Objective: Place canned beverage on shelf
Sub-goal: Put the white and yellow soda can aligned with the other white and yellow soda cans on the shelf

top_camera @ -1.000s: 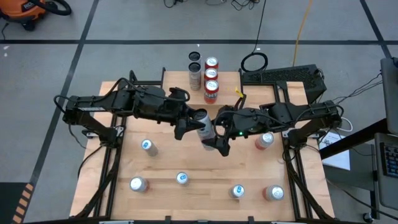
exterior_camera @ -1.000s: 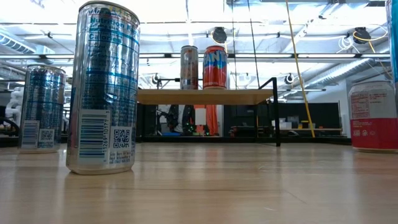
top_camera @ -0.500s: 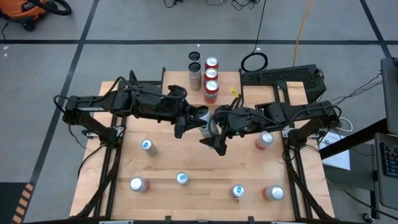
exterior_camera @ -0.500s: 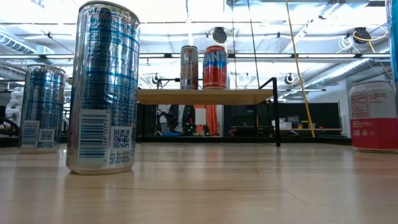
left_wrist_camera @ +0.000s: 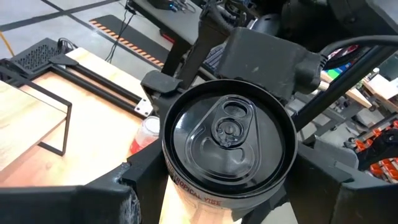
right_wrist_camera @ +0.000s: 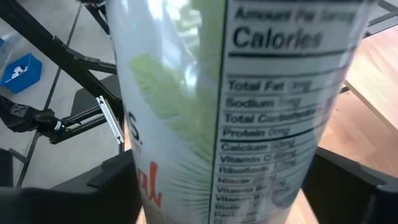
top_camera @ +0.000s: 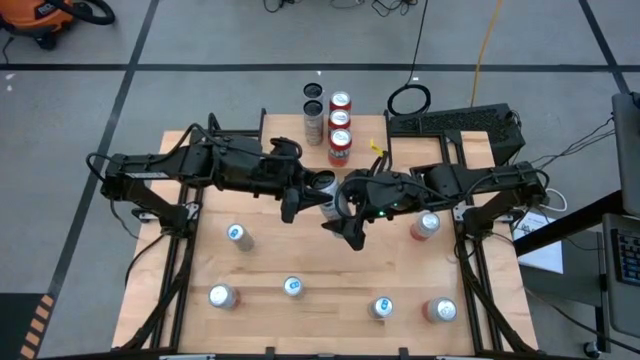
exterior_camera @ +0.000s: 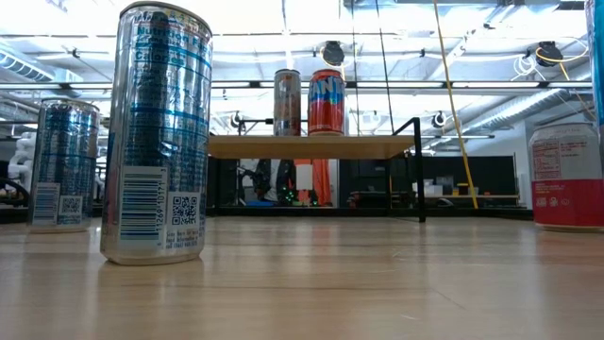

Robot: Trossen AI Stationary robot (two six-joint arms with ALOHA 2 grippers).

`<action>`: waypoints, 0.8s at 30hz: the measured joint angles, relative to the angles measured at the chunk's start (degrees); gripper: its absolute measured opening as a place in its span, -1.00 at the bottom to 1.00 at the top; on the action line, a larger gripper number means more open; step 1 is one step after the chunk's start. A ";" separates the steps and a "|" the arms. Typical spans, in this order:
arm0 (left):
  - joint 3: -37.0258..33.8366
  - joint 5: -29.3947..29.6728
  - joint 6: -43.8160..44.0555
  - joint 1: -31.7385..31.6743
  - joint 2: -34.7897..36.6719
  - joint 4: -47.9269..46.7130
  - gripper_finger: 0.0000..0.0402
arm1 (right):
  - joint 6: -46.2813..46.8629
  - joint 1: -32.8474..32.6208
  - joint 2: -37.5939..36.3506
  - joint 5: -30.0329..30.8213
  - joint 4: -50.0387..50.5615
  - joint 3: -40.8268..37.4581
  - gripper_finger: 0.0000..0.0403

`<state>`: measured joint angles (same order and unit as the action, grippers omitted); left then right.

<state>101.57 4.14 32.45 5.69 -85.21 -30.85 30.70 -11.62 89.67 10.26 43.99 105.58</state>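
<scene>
The canned beverage hung above the middle of the desk, caught between the two arms. From overhead only its dark round top and a sliver of pale wall showed. The left wrist view gave the lid in full: black, glossy, ringed by a raised rim, the pull tab intact, with lettering on the white wall below. The right wrist view filled instead with the can's side, white with green leaf shapes and a printed nutrition panel.

The left gripper was closed on the can, its dark fingers pressing either side just under the rim. The right gripper sat against the can from the other side, its fingers flanking the wall; whether they pinched it could not be told.

The shelf, a light wooden board on thin black legs, stood at the desk's far edge. The low view showed two cans upright on it, a dark one and a red one just beside it; overhead, five cans stood there in two short rows.

Loose silver and red cans stood well apart over the near half of the desk, one tall silver-blue can looming close in the low view, where neither arm appeared.
</scene>
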 joint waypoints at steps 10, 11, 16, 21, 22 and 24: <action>0.00 -0.44 -0.42 -0.03 0.00 -0.39 0.27 | -1.22 0.00 0.00 -0.02 -0.13 0.00 0.14; -0.01 -0.44 -0.41 -0.04 -0.01 -0.45 0.27 | -1.28 0.00 0.00 -0.02 -0.05 0.00 0.12; -0.01 -1.18 -4.28 -0.06 -0.02 -0.95 0.37 | -2.13 0.00 0.00 0.03 0.09 0.00 0.16; -0.01 -7.12 -9.08 -0.35 0.62 -1.27 0.65 | -2.69 -0.06 0.00 -3.53 -0.56 0.00 0.20; -0.01 -8.15 -9.69 -0.64 0.72 -1.38 0.68 | -2.85 -0.05 0.00 -4.39 -0.47 0.00 0.19; -0.01 -10.43 -10.70 -1.24 1.13 -1.70 0.72 | -2.92 0.02 0.00 -5.79 -0.87 0.00 0.17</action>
<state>101.56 -6.29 21.75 4.46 -84.08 -32.56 27.78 -11.60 89.67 4.47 43.11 105.58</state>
